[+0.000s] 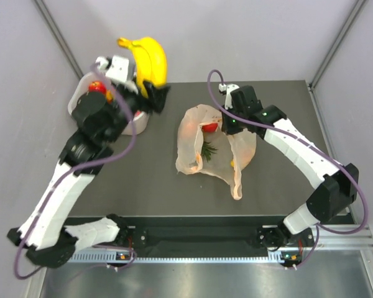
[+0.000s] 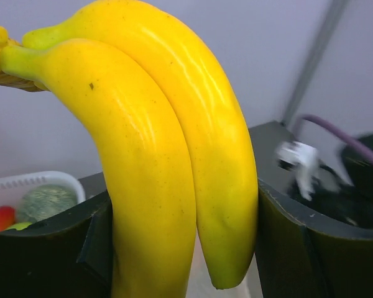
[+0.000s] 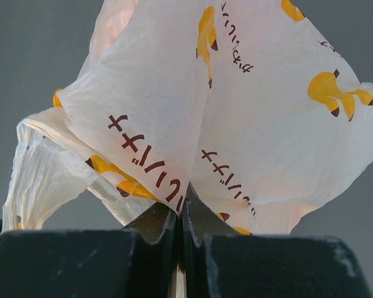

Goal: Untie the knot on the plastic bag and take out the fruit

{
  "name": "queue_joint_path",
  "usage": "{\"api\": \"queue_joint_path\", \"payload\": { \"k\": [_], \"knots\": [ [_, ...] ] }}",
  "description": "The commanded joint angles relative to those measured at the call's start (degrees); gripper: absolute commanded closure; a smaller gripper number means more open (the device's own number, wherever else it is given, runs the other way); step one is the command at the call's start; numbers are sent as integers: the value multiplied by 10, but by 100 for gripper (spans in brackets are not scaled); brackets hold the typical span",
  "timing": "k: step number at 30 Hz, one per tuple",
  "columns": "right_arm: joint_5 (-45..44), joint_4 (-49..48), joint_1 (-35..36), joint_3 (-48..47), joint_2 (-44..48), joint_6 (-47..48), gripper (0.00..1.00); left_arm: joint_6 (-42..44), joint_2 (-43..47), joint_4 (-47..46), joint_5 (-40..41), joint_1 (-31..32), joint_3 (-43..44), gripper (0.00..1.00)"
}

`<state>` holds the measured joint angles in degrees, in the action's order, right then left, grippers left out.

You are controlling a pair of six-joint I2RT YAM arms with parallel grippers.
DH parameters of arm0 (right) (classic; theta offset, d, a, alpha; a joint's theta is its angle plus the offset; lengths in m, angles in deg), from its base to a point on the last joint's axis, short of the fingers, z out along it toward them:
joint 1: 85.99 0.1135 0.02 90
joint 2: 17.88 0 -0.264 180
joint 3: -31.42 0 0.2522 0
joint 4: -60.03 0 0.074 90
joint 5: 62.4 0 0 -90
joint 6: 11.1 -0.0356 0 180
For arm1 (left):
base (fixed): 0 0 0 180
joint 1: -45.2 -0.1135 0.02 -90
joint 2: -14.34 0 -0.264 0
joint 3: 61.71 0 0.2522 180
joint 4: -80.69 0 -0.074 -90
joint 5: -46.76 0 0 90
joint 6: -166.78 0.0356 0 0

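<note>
My left gripper is shut on a bunch of yellow bananas and holds it in the air above the white tub. In the left wrist view the bananas fill the gap between the two black fingers of the left gripper. The peach-orange plastic bag lies open in the middle of the table, with a red piece and a green crown showing inside. My right gripper is shut on the bag's film, pinched at the right gripper's tips. No knot shows.
The white tub stands at the back left, partly under my left arm, with a red fruit in it. The left wrist view shows its rim, a grey-green melon and a red fruit. One bag handle trails toward the near edge.
</note>
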<state>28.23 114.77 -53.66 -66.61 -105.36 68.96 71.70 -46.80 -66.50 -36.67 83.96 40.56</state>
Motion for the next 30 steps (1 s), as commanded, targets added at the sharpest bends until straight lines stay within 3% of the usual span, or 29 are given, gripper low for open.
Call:
{"api": "queue_joint_path", "payload": {
  "k": [1,2,3,6,8,12,18,30],
  "knots": [
    [10,6,4,-8,35,19,100,-12,-108,-77,-30,-154,60,100],
    [11,9,4,-17,35,22,100,-38,-128,-87,-102,-189,70,100],
    [10,13,4,-20,35,26,100,-67,-148,-107,-118,-216,89,100],
    [17,10,4,-29,31,32,100,-88,-228,-120,-121,-272,127,100],
    [16,19,4,-45,20,37,100,-95,-297,-94,-122,-295,198,100],
    [1,-1,4,-24,23,43,100,-92,-372,-87,-20,-311,280,100],
    [31,-34,4,25,21,37,100,-81,-501,-8,38,-327,432,100],
    [83,-95,3,78,15,23,100,-164,-564,-58,194,-328,381,100]
  ]
}}
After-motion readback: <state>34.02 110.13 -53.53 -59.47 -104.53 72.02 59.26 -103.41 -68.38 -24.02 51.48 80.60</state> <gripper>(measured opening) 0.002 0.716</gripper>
